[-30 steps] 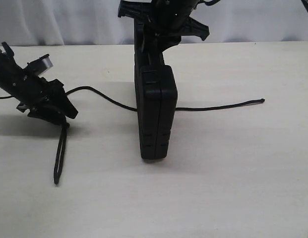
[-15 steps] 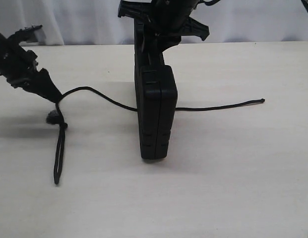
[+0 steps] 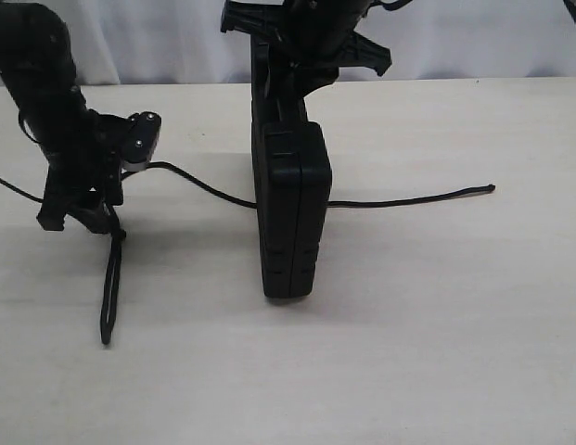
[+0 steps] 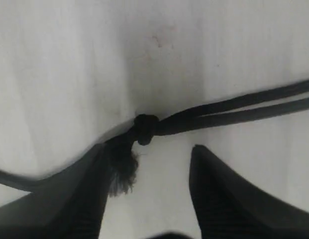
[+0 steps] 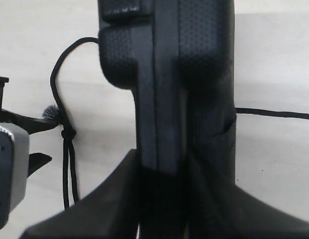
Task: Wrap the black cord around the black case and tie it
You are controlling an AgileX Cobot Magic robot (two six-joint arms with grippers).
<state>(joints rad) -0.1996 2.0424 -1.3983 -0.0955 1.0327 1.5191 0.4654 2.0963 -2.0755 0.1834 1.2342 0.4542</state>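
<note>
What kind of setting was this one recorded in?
Likely a robot lab bench: a plain pale table, a white curtain behind it, and the right gripper holding a black case upright.

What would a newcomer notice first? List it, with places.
The black case is held upright mid-table, clamped from above by the right gripper. The black cord lies across the table, showing on both sides of the case. At left, the left gripper, jaws apart, hangs over the cord's knot.
</note>
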